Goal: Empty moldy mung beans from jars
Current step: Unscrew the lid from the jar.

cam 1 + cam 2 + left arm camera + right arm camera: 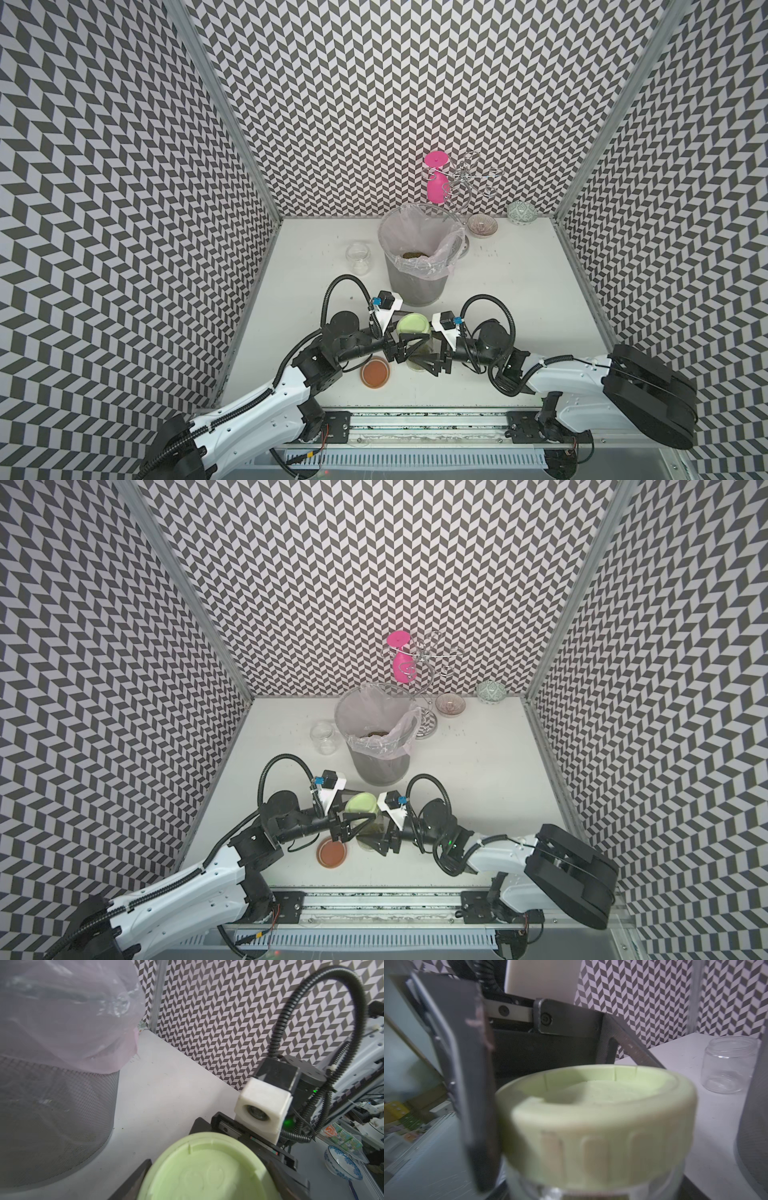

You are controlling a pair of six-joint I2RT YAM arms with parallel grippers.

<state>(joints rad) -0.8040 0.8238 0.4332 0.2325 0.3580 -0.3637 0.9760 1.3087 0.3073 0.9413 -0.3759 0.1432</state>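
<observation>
A glass jar [417, 358] with a pale green lid [413, 328] is held in the air near the table's front, mung beans [372, 828] showing through its glass. My left gripper [409, 337] is shut on the lid [207, 1172], a finger [135, 1178] on each side of it. From the opposite side my right gripper [424, 362] is shut on the jar's body below the lid [602, 1118]. More mung beans [413, 254] lie in the lined grey bin [415, 286]. An empty lidless jar [358, 257] stands left of the bin. An orange-brown lid [376, 372] lies on the table under my left wrist.
The tall grey mesh bin [380, 762] stands just behind both grippers. At the back are a pink bottle [436, 178], a wire stand [471, 178] and two small bowls [482, 225] [522, 212]. Patterned walls close in three sides.
</observation>
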